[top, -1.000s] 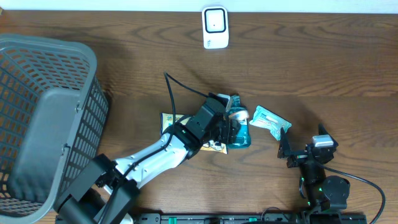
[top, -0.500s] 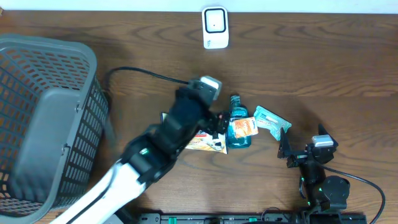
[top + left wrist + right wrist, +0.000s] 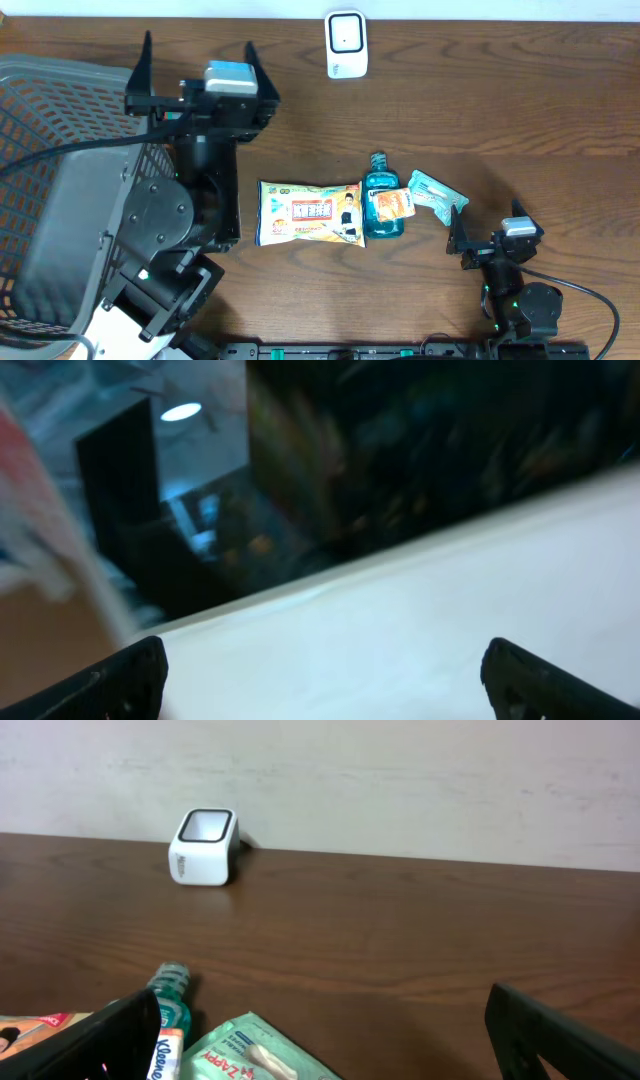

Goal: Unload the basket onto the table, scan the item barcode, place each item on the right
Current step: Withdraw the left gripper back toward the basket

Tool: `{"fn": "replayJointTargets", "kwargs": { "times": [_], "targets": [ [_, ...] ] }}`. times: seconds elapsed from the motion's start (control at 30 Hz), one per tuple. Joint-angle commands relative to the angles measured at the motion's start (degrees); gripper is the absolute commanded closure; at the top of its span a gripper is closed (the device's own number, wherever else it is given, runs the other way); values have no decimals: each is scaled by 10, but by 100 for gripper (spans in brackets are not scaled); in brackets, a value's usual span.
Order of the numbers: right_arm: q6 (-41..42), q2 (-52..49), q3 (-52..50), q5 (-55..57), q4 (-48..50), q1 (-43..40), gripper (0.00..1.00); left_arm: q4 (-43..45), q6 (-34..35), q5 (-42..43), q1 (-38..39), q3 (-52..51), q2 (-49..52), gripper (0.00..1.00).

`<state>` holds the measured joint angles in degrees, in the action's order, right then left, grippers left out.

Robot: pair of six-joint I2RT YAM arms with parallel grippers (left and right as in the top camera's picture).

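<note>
Items, a snack packet, blue bottle and green pouch, lie on the worktop well toward the robot from the scanner. Left pincer and right pincer both gape wide, empty.

Grey mesh basket at left edge

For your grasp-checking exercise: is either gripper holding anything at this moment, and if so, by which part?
Nothing is held. The left gripper and right gripper are both open and empty.
</note>
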<state>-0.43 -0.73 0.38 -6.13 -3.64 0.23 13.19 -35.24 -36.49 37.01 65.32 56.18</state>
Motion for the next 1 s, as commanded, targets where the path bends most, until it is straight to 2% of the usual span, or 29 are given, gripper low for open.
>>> {"fn": "replayJointTargets", "kwargs": {
  "times": [0.0, 0.17, 0.33, 0.53, 0.6, 0.7, 0.97],
  "targets": [
    [8, 2, -1, 2, -2, 1, 1, -41, -146, -65, -19, 6, -3, 0],
    [8, 2, -1, 2, -2, 1, 1, -88, -123, -50, -27, 5, -33, 0],
    [8, 2, -1, 2, -2, 1, 1, -198, -78, 47, -37, 3, -111, 0],
    [8, 2, -1, 2, -2, 1, 1, -201, 10, 86, -107, -7, -207, 0],
    [8, 2, -1, 2, -2, 1, 1, -216, 64, 141, -154, -7, -250, 0],
    [8, 2, -1, 2, -2, 1, 1, -253, 100, 223, -199, -7, -291, 0],
    [8, 2, -1, 2, -2, 1, 1, -337, 132, 417, -325, -8, -382, 1]
  ]
}}
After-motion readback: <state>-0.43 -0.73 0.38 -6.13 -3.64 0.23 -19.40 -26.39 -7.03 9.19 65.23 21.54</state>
